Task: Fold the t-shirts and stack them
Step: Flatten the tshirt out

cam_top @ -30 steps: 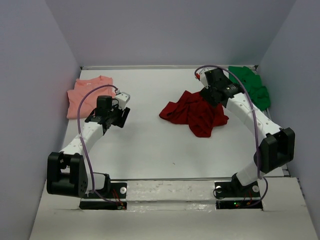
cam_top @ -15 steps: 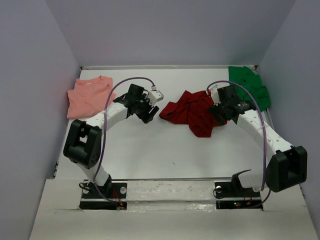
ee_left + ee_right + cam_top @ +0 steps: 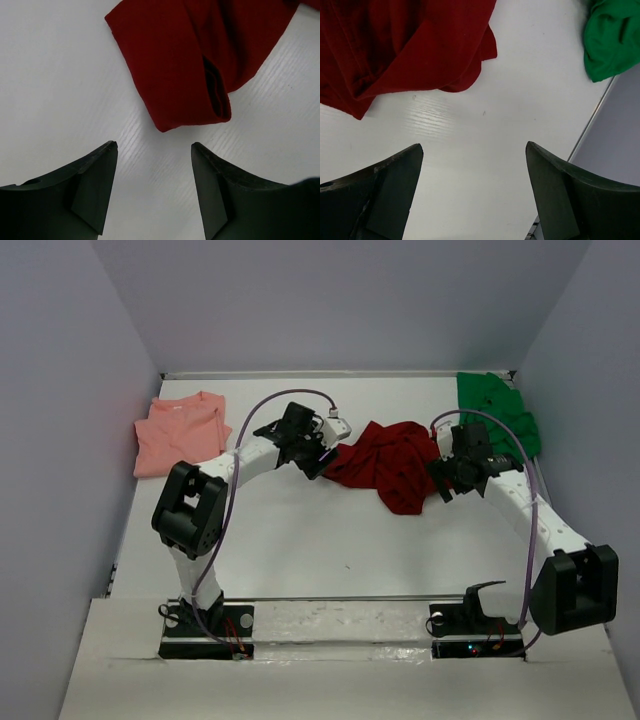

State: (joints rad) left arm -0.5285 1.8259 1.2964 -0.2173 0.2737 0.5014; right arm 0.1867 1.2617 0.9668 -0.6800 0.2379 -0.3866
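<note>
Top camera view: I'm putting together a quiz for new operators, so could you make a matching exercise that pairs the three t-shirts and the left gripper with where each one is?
Column one:
1. pink t-shirt
2. green t-shirt
3. red t-shirt
4. left gripper

Column two:
A. crumpled in the middle of the table
B. far right corner
C. far left side
D. open over bare table, just short of the red t-shirt's edge

Pairs: 1-C, 2-B, 3-A, 4-D
</note>
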